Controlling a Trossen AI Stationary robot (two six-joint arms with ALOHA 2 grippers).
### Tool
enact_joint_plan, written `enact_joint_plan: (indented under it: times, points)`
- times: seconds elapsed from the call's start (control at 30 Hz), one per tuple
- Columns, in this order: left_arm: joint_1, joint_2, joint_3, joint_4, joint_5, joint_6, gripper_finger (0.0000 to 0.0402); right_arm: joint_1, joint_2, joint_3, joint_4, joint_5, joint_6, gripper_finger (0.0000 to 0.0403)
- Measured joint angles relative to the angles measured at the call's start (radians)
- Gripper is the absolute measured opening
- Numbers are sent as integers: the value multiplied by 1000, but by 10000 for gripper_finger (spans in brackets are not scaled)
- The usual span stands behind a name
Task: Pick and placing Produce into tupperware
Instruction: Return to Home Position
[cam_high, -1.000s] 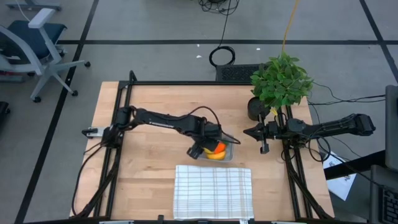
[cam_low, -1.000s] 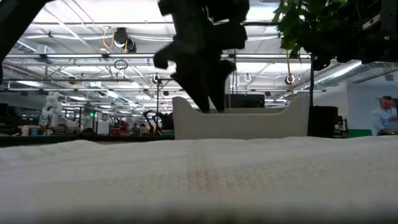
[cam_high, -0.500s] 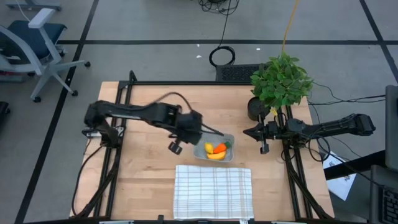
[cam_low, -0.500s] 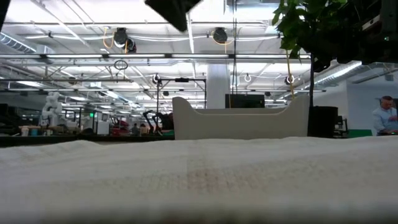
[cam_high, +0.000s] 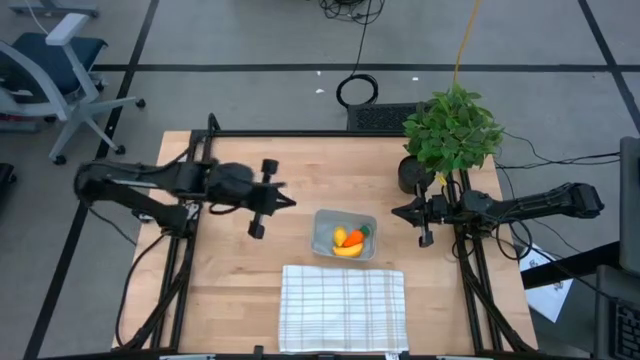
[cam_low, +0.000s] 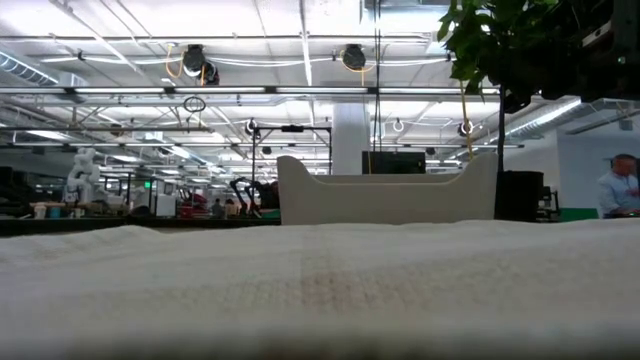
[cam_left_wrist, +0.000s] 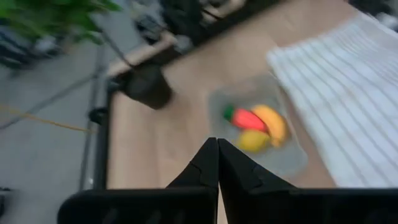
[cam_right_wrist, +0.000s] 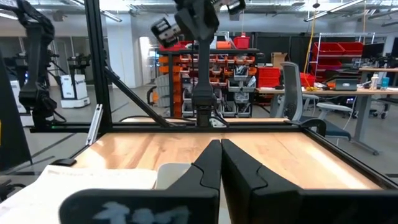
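Grey tupperware (cam_high: 322, 222) w/ produce (cam_high: 348, 240) sits well apart from left hand (cam_high: 288, 202).

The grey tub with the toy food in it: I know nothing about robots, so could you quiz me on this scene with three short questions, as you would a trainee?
1. True or false: the carrot lies on the checked cloth.
2. How many toy pieces lie in the tupperware? A) one B) two C) three
3. Fill in: in the left wrist view, the jaws of the left arm stand ____ (open or shut).

Key
1. False: it lies in the tupperware, beside the banana and the small yellow fruit.
2. C.
3. Shut: the tips meet, with nothing between them.
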Motion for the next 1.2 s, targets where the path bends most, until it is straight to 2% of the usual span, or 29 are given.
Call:
enact_joint_plan:
  times: [0.1,0.27,0.47,0.63,0.77,0.9,1.03,1.1,1.2]
  points:
    - [13,-96,-186,218,-31,-53,1,0,3,0,3,0,-12,0]
    - [27,-195,-428,469,-84,-105,0,0,3,0,18,3,-18,0]
    - [28,-348,-597,578,-188,-144,0,0,3,0,26,4,-17,0]
    - [33,-506,-769,743,-193,-161,0,0,3,0,19,4,-17,0]
    - [62,-564,-900,833,-188,-194,0,0,3,0,21,4,-17,0]
    - [81,-594,-963,871,-177,-210,0,0,3,0,26,3,-14,0]
    - [78,-625,-967,876,-101,-228,0,0,3,0,23,2,-1,0]
    - [62,-642,-967,889,-56,-204,0,0,3,0,22,2,7,0]
    - [34,-664,-967,893,-46,-151,0,0,3,0,20,2,8,0]
